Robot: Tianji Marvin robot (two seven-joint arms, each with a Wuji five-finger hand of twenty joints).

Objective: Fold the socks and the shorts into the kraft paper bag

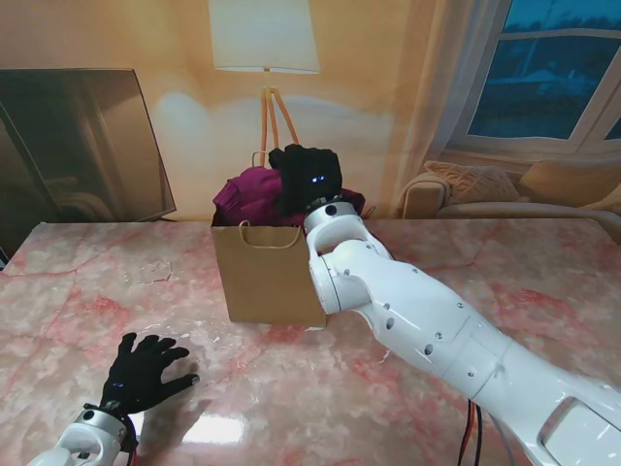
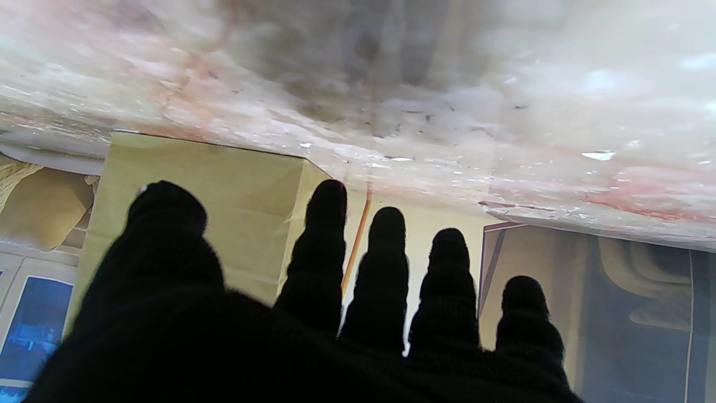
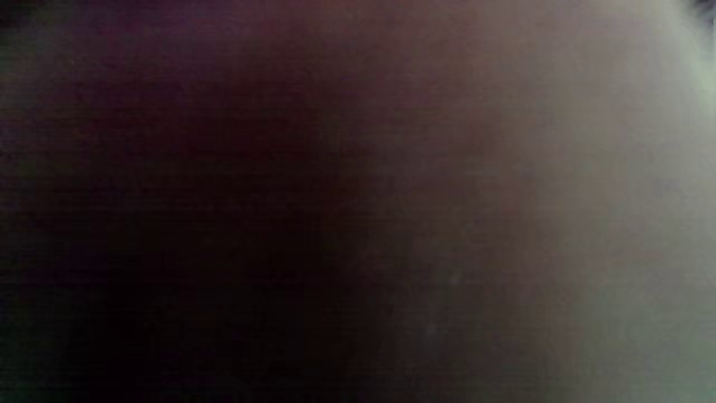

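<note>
While the bag [image 1: 267, 277] stands mid-table [image 1: 87, 291], maroon shorts [image 1: 254, 194] bulge from its mouth, right hand [image 1: 306, 180] on top of them; grip can't be told, and right wrist view is just dark blur. Left hand [image 1: 141, 371] lies flat near me, fingers [image 2: 327, 235] spread, holding nothing. Socks not made out.

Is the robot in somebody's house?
Probably a living room, or a set dressed like one. Behind the pink marble table stand a floor lamp, a dark television and a sofa with cushions under a window.
</note>
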